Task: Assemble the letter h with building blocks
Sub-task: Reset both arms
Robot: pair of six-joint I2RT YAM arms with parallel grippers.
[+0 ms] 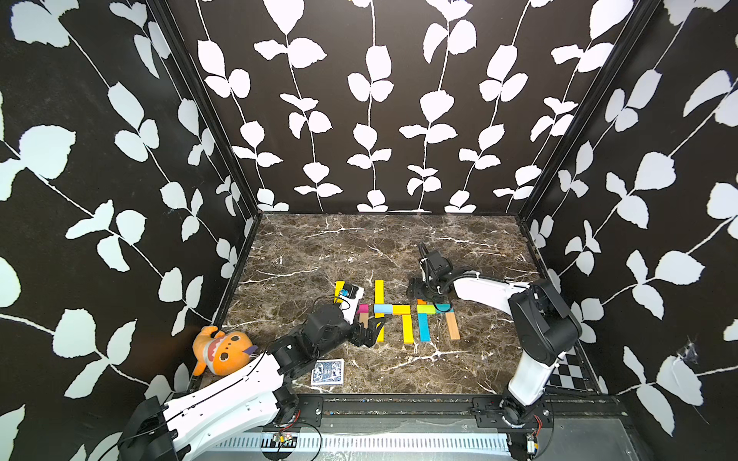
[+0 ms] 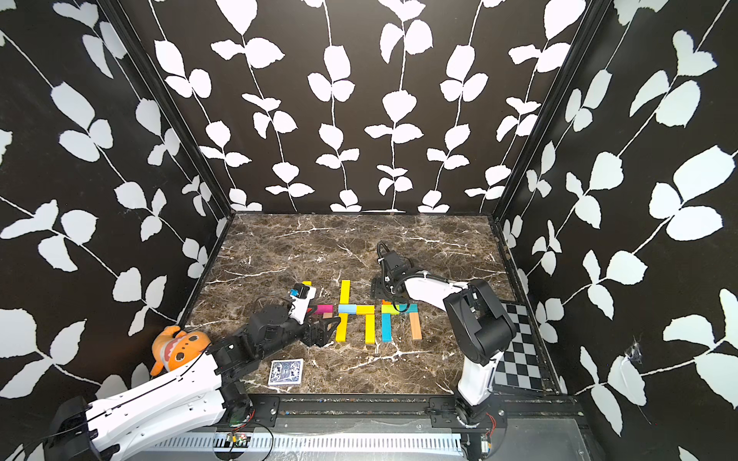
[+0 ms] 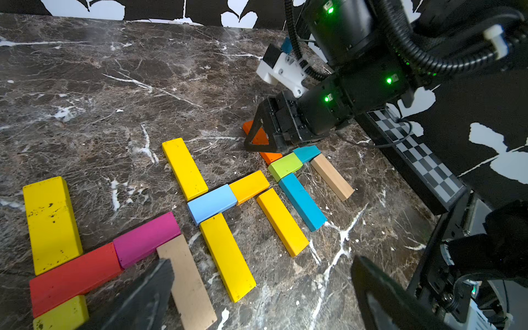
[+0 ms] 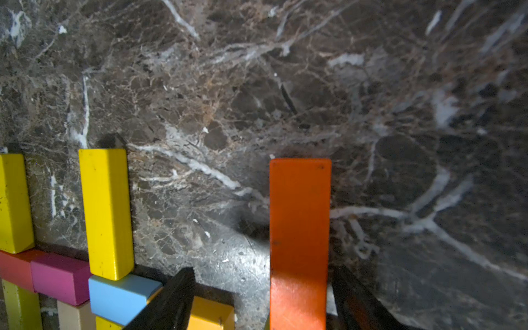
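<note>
Coloured building blocks lie flat on the marble in three groups. The middle group forms a letter h (image 1: 391, 309) of yellow bars, a light blue bar (image 3: 211, 203) and an orange-yellow one. To its right lie a green bar (image 1: 425, 308), a teal bar (image 1: 443, 307), a blue bar (image 1: 424, 327) and a tan bar (image 1: 452, 325). An orange bar (image 4: 300, 228) lies above the green one. My right gripper (image 4: 263, 271) is low over it, open, fingers astride, with a wide gap on one side. My left gripper (image 3: 261, 261) is open and empty beside the yellow stem's near end.
A left group of yellow, red, pink (image 3: 145, 238) and tan bars lies partly under my left arm. A blue-patterned playing card (image 1: 327, 372) lies near the front edge. An orange plush toy (image 1: 221, 351) sits front left. A checkerboard (image 1: 567, 371) is at the right wall.
</note>
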